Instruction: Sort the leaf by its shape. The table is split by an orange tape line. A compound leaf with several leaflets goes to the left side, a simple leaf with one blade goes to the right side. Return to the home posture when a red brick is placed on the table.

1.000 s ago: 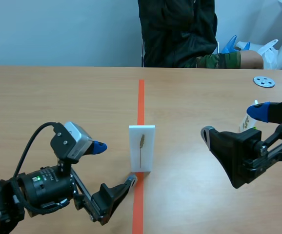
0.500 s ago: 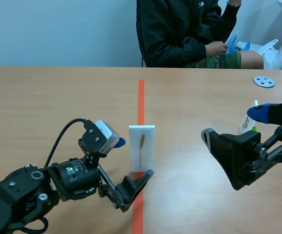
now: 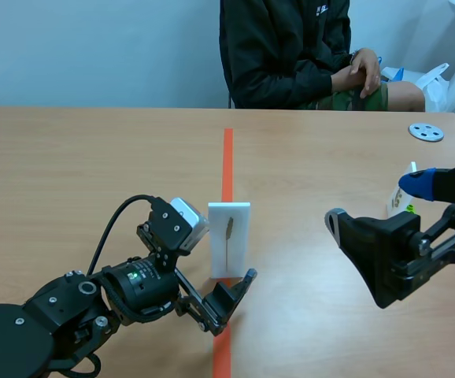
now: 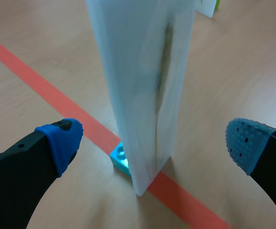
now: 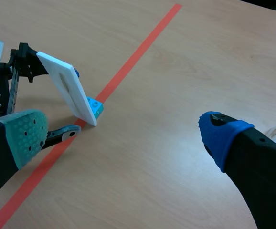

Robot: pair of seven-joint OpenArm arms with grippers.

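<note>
A white card [image 3: 229,239] bearing one narrow simple leaf [image 3: 229,229] stands upright on the orange tape line [image 3: 227,157], propped on a small cyan block [image 4: 121,158]. My left gripper [image 3: 216,264] is open, its fingers on either side of the card's lower part; in the left wrist view the card [image 4: 145,81] rises between the blue pads [image 4: 61,140] without touching them. The right gripper [image 3: 373,216] is open, well right of the card. From the right wrist view the card [image 5: 69,90] leans on the cyan block [image 5: 94,109].
A person in a dark jacket [image 3: 286,51] sits across the table with hands resting together. A grey disc [image 3: 426,131] lies at the far right. A small white and green object [image 3: 401,201] sits behind the right arm.
My left arm has moved right and forward, bringing its open fingers around the card. The person's hands have come down to rest together. The right arm is unchanged.
</note>
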